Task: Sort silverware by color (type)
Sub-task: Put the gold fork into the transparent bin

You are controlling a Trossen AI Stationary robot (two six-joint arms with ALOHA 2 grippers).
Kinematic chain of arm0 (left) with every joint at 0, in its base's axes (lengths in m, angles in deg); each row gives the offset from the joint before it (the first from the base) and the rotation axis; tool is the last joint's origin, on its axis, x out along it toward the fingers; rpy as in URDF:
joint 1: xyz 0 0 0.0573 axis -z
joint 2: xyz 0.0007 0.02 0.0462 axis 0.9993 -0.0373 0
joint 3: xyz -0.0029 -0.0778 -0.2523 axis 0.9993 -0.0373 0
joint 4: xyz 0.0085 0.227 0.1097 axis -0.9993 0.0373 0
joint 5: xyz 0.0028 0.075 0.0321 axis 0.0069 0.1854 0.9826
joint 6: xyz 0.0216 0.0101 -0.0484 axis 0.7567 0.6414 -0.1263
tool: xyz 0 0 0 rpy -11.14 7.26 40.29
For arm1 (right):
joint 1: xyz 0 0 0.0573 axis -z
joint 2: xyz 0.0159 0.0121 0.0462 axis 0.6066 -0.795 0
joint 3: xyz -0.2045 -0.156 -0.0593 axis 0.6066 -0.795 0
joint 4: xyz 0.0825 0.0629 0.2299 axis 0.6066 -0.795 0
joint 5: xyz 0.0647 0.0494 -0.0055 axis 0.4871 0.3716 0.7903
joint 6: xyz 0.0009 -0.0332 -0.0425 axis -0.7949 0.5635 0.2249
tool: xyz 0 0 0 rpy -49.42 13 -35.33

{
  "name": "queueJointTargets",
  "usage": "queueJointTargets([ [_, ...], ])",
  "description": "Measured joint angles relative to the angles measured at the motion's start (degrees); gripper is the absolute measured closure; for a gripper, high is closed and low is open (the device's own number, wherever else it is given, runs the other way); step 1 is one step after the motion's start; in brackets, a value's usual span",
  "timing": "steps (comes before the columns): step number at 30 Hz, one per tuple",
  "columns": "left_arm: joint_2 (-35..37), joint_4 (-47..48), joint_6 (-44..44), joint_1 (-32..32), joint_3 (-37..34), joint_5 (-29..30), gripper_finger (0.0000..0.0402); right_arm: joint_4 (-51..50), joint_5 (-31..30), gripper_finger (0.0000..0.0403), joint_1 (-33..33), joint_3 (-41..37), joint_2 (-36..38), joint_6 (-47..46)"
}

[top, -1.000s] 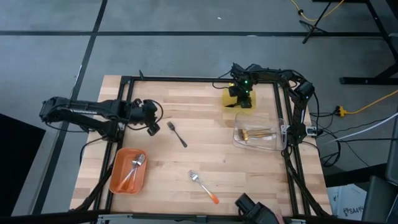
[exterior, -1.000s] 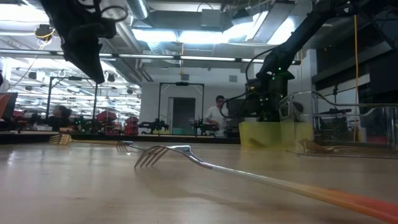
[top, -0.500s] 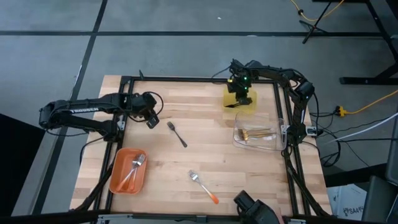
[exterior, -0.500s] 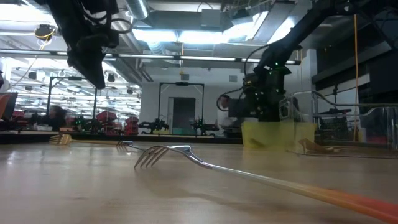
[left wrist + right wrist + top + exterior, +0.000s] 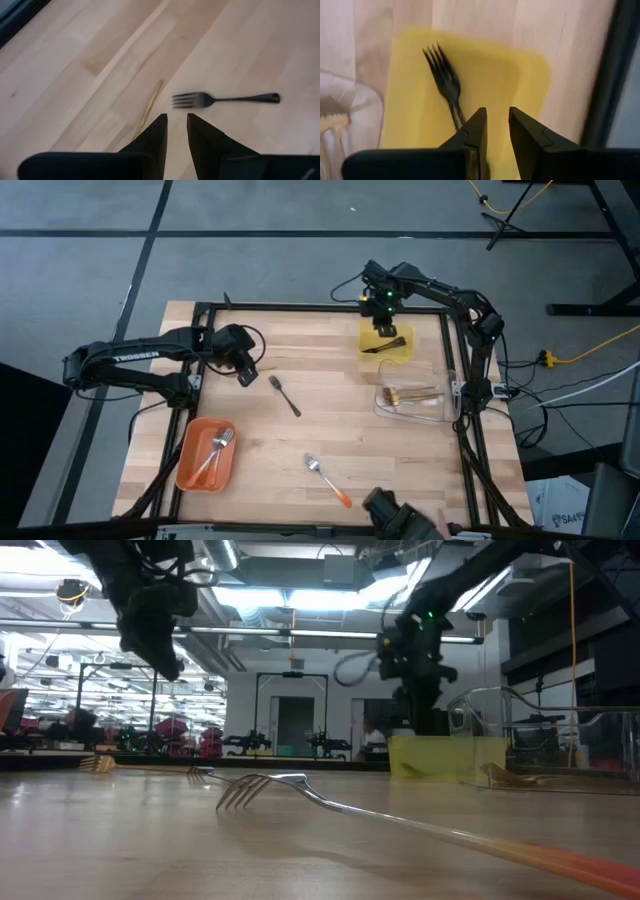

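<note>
**Two Empty Grippers, Forks Half Sorted**

The left gripper (image 5: 176, 131) has its two fingers a little apart, with nothing between them. It hangs above the wood table (image 5: 330, 410), at about 9 o'clock from the table's middle. A black fork (image 5: 285, 395) lies flat on the table just past it, toward 4 o'clock. In the left wrist view a thin gold stick (image 5: 149, 106) lies on the wood near this fork's prongs.

The right gripper (image 5: 496, 131) also has a small gap between its fingers and holds nothing. It is up over the yellow tray (image 5: 388, 352) at 1 o'clock. Another black fork (image 5: 445, 85) lies inside that tray.

The clear tray (image 5: 385, 402) at 3 o'clock holds gold forks (image 5: 412, 395). The orange tray (image 5: 192, 470) at 8 o'clock holds orange-handled forks (image 5: 213, 452). One more orange-handled fork (image 5: 328, 481) lies on the table at 6 o'clock.
</note>
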Motion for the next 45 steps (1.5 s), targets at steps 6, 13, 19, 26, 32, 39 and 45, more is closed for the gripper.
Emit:
queueJointTargets([
  [6, -3.09, -2.29, 2.97, -3.53, 0.0, -4.13, 0.0334, 0.34, -4.56, 0.0331, -7.62, 6.37, 0.0, -0.2],
  [13, -11.2, -3.47, 7.04, -7.3, 0.02, -9.31, 0.0334, 5.12, -5.04, 0.0331, -16.18, 10.54, 0.02, -0.09],
  [19, -16.89, 1.21, 10.32, -9.49, 0.01, -9.94, 0.0334, 6.11, -5.24, 0.0331, -21.8, 10.89, 0.02, -0.08],
  [26, -21.86, 2.1, 10.64, -10.26, 0.0, -7.69, 0.0334, 6.08, -7.63, 0.0331, -27.61, 10.89, 0.02, -0.07],
  [32, -26.32, 1.98, 10.64, -10.24, 0.01, -6.29, 0.0334, 3.35, -19.21, 0.0331, -32.34, 10.89, 0.02, -1.31],
  [39, -31.26, 1.9, 11.48, -10.24, 0.0, -3.61, 0.0334, -3.52, -23.34, 0.0331, -36.38, 10.89, 0.02, -4.14],
  [45, -33.55, 1.88, 12.11, -10.24, 0.0, -2.44, 0.0334, -6.87, -25.14, 0.0331, -37.91, 10.87, 0.19, -8.04],
])
